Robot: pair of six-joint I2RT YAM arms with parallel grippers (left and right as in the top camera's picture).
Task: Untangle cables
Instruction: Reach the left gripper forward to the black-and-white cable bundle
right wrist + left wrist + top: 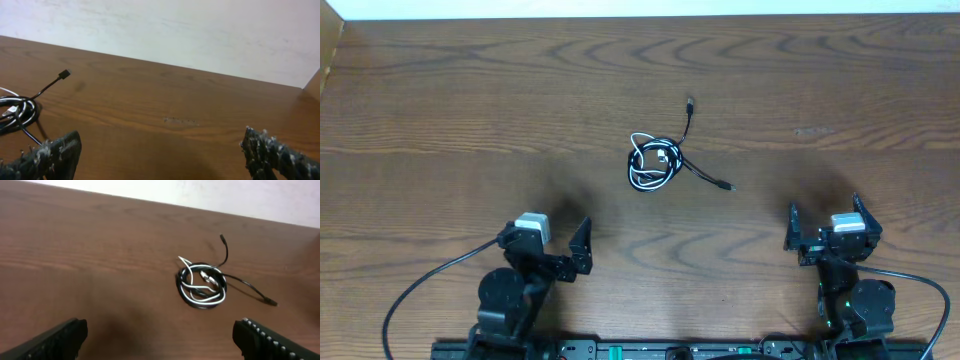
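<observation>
Robotics lab bench, by the look of it; bare wood-grain table against a plain white wall; left robot arm and right robot arm mounted on a black rail along the near edge, no household furnishings shown

The cables lie in one small looped bundle on the table, just above the middle of the overhead frame. One loose end reaches up and a little right from the bundle; a second loose end trails off to the lower right. The left gripper sits at the lower left and the right gripper at the lower right. Both are well apart from the bundle, which lies between them and farther up the frame.
</observation>
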